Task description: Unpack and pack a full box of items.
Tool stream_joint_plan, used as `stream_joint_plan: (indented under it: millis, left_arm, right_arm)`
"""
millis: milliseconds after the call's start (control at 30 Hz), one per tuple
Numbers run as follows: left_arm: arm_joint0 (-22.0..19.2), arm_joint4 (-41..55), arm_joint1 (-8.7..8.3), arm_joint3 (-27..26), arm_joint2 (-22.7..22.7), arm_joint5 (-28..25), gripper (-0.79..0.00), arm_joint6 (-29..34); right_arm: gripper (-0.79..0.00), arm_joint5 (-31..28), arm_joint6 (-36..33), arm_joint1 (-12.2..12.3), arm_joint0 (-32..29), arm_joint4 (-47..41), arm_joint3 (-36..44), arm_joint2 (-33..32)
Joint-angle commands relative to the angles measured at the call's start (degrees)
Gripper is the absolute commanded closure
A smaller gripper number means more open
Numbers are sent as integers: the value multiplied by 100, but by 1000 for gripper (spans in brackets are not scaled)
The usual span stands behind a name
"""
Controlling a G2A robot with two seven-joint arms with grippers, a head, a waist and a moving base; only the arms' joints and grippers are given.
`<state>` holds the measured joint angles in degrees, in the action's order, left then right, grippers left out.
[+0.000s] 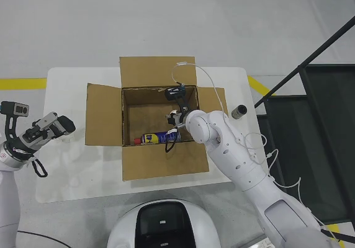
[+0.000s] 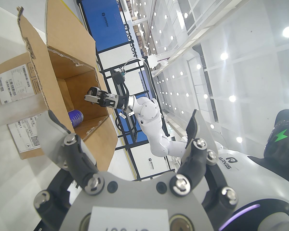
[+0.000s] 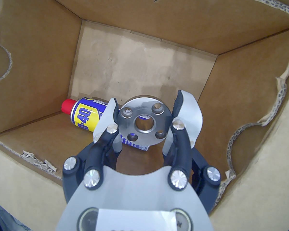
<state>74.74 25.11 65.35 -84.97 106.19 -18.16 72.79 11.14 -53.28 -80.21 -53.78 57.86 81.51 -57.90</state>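
Well, the right wrist view looks straight down into the cardboard box (image 3: 147, 8), and it shows what the top view hides. The right gripper (image 3: 147, 102) holds a round metal disc (image 3: 141, 106) by its edges, one finger on each side. The disc is flat, grey and shiny, with one big hole in the middle and four small holes around it. It hangs above the box floor, just over the spray can (image 3: 86, 116).

The can lies on its side on the bottom of the box, close to the near wall. It is blue and yellow with a red cap, and the cap points left. The box is plain brown inside, and its top edges are torn and bumpy.

From the top view the box (image 1: 103, 115) sits in the middle of a white table (image 1: 72, 167) with all four flaps folded out. The right gripper (image 1: 176, 116) reaches in from the right side, and the can (image 1: 159, 137) shows beside it. A small dark tube (image 1: 238, 111) lies on the table right of the box.

The left gripper (image 1: 59, 124) hangs off to the left, well apart from the box. Its own view shows the left gripper (image 2: 120, 123) with fingers spread wide and nothing between them — plus white labels on the outside of the box (image 2: 60, 49), the round bottom of the can (image 2: 75, 118), and the right gripper (image 2: 90, 94) far off inside.
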Motion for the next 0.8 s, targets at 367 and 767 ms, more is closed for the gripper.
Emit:
stream_joint_plan:
  millis: [367,767]
  left_arm:
    - [0,0,0,0,0,0,-785,0]
    - [0,0,0,0,0,0,-785,0]
  right_arm:
    - [0,-136,-217,70,-173,-101,501,-291]
    - [0,-687,-1533,532,-1792,212,3089,-2487]
